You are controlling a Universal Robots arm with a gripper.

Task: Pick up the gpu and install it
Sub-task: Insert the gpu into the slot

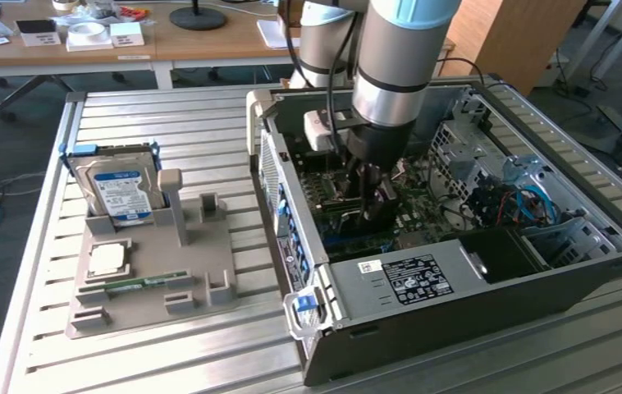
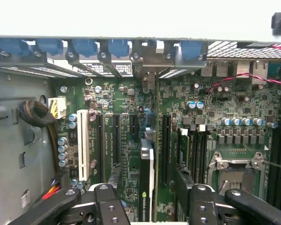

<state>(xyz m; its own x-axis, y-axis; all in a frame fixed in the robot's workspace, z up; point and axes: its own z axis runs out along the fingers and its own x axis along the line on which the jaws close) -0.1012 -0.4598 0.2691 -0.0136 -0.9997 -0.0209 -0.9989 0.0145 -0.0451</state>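
Centre of the exterior frame: the robot arm [image 1: 399, 57] reaches down into an open computer case [image 1: 487, 279] lying on its side on a slatted metal table [image 1: 125, 361].
Gripper: the gripper [image 1: 375, 209] is low over the motherboard [image 1: 421, 222] in the exterior view; in the wrist view its 2 black fingers [image 2: 105, 206] stand spread wide apart, released, clamped on nothing.
Card: the gpu [image 2: 146, 187] stands on edge between the spread fingers in the wrist view, a thin dark card with a pale edge, set in line with the expansion slots [image 2: 117, 140] on the green board; whether it is fully seated cannot be told.
Contact: the fingers sit to either side of the card, with a gap visible on each side.
Board: a white slot [image 2: 83, 145], black slots, a row of capacitors [image 2: 241, 122] and the metal CPU socket frame [image 2: 234, 171] show in the wrist view.
Case rear: blue retention clips [image 2: 84, 47] line the bracket bay at the top of the wrist frame.
Left of the exterior frame: a grey parts holder [image 1: 169, 271] carries a hard drive [image 1: 123, 193] with a blue label, a CPU [image 1: 108, 258] and a narrow green RAM stick [image 1: 141, 283].
Upper left of the exterior frame: a wooden desk [image 1: 103, 45] stands behind the table.
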